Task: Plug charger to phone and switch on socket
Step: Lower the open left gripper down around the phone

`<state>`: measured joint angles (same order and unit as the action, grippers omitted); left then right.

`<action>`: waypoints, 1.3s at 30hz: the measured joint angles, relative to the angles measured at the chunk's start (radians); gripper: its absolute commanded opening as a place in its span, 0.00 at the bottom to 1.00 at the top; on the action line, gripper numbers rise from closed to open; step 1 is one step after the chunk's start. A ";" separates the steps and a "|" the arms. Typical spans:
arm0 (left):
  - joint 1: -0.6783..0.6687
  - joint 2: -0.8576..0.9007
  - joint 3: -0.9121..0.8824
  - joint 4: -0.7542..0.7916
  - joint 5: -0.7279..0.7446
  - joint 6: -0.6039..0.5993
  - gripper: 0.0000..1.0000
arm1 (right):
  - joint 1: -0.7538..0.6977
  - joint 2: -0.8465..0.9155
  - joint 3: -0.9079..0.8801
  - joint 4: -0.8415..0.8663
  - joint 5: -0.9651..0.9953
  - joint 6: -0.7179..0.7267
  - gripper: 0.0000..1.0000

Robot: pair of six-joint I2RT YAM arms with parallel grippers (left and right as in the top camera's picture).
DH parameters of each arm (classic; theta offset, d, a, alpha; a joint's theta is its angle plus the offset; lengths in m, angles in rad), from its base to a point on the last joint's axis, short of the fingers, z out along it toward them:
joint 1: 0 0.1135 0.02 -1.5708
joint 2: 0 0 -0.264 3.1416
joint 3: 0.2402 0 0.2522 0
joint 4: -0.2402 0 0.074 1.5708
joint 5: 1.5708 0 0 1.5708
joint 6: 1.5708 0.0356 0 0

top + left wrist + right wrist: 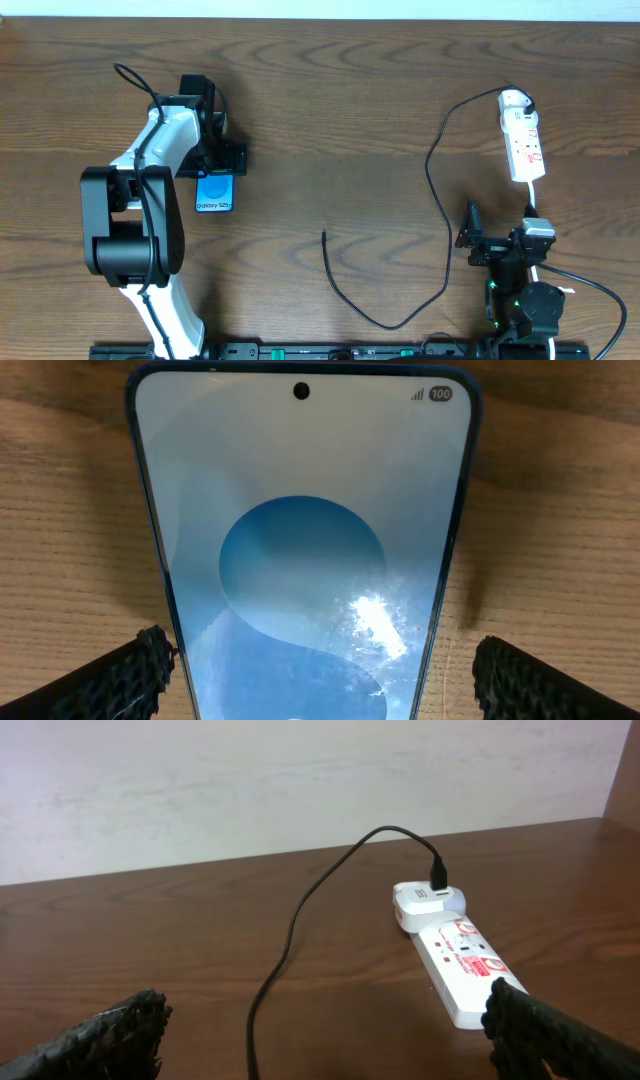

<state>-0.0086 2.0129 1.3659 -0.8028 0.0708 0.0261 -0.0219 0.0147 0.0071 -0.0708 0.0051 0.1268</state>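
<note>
Left wrist: straddling the phone (300, 540), left gripper (320, 675) spread open, apparently not touching; next, squeeze its edges, then fetch the charger (446, 245) with open right gripper (325, 1040).

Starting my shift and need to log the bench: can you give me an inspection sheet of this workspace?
Surface: brown wood-grain table.
Job's things: phone flat, blue screen up; socket at the right rear; charger plugged in at the socket's far end, its free tip on the table, apart from the phone.
Clutter: nothing seen.
Tools: left tool open over the phone, a finger on each side; right tool open, empty, facing the socket.
Cables: charger loops loosely; thick white cord runs from the socket toward the right arm.
Surroundings: pale wall behind the table.
</note>
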 measured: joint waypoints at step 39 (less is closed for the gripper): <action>0.000 0.000 -0.016 0.026 -0.051 0.000 0.98 | 0.000 0.000 0.000 0.000 0.000 0.000 0.99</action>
<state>-0.0086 2.0129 1.3495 -0.7773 0.0200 0.0261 -0.0219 0.0147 0.0071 -0.0708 0.0051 0.1268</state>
